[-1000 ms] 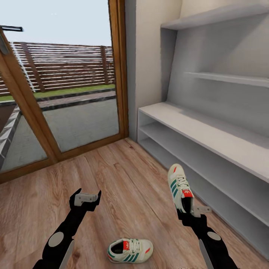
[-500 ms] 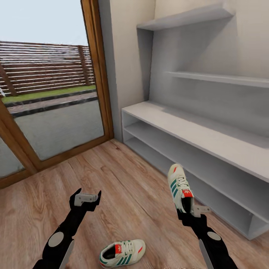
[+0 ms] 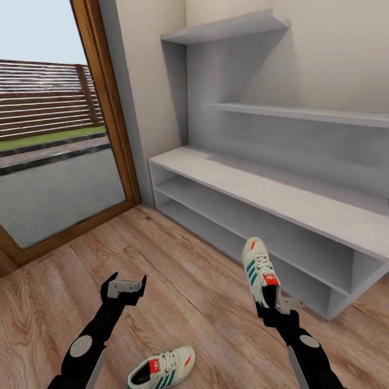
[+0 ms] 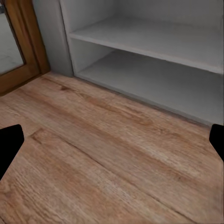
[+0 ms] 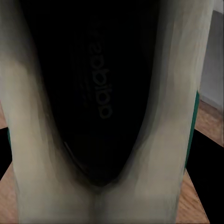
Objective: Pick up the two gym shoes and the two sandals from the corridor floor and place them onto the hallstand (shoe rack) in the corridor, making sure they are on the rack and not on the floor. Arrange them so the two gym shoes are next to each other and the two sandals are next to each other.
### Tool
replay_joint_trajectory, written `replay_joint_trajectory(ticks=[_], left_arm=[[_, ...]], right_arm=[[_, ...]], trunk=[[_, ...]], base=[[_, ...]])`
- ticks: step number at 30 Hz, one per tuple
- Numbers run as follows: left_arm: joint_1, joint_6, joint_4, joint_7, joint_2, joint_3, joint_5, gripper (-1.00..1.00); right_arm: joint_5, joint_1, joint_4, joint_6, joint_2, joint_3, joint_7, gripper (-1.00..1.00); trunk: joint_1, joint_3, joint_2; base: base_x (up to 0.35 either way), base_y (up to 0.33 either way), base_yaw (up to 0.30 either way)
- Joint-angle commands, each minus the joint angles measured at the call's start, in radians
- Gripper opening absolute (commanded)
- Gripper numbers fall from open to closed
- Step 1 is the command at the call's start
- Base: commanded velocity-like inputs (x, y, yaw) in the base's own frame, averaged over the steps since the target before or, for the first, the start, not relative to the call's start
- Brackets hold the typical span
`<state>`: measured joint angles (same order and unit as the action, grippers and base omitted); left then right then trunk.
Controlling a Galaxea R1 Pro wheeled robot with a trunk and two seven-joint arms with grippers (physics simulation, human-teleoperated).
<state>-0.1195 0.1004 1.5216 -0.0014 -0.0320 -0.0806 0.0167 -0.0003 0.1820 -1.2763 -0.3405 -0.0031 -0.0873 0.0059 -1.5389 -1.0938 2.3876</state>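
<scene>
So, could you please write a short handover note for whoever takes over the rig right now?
Right gripper: shut on one gym shoe, held toe-up above the floor.
Left gripper: open, empty, above the floor.
Second gym shoe lies on the floor between the arms.
Hallstand: the shelves in view hold no shoes.
Done: one shoe picked up. Left: rack both gym shoes side by side, then the sandals.

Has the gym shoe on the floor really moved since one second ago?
No. The gym shoe on the floor and the shoe rack shifted left together, so the camera turned.
</scene>
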Motion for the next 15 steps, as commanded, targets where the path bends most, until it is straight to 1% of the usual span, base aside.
replay_joint_trajectory(ticks=[1, 3, 7, 13, 15], left_arm=[[0.0, 0.005, 0.002, 0.0, -0.001, -0.001, 0.002, 1.0], [0.0, 0.005, 0.001, 0.0, -0.001, -0.001, 0.002, 1.0], [0.0, 0.005, 0.002, 0.0, -0.001, -0.001, 0.002, 1.0], [0.0, 0.005, 0.001, 0.0, -0.001, -0.001, 0.002, 1.0], [0.0, 0.005, 0.002, 0.0, 0.0, -0.001, 0.002, 1.0]], right_arm=[[0.0, 0.001, -0.001, -0.006, 0.0, 0.0, 0.0, -1.0], [0.0, 0.001, -0.001, -0.005, 0.0, 0.0, 0.0, -1.0], [0.0, 0.001, -0.001, -0.006, 0.0, 0.0, 0.0, -1.0], [0.0, 0.001, -0.001, -0.006, 0.0, 0.0, 0.0, -1.0], [0.0, 0.001, -0.001, -0.006, 0.0, 0.0, 0.0, -1.0]], trunk=[[0.0, -0.001, 0.0], [0.0, -0.001, 0.0], [0.0, -0.001, 0.0], [0.0, -0.001, 0.0], [0.0, -0.001, 0.0]], base=[[0.0, 0.036, -0.3], [0.0, 0.085, -0.3], [0.0, 0.203, -0.3], [0.0, 0.037, -0.3], [-0.098, 0.005, -0.3]])
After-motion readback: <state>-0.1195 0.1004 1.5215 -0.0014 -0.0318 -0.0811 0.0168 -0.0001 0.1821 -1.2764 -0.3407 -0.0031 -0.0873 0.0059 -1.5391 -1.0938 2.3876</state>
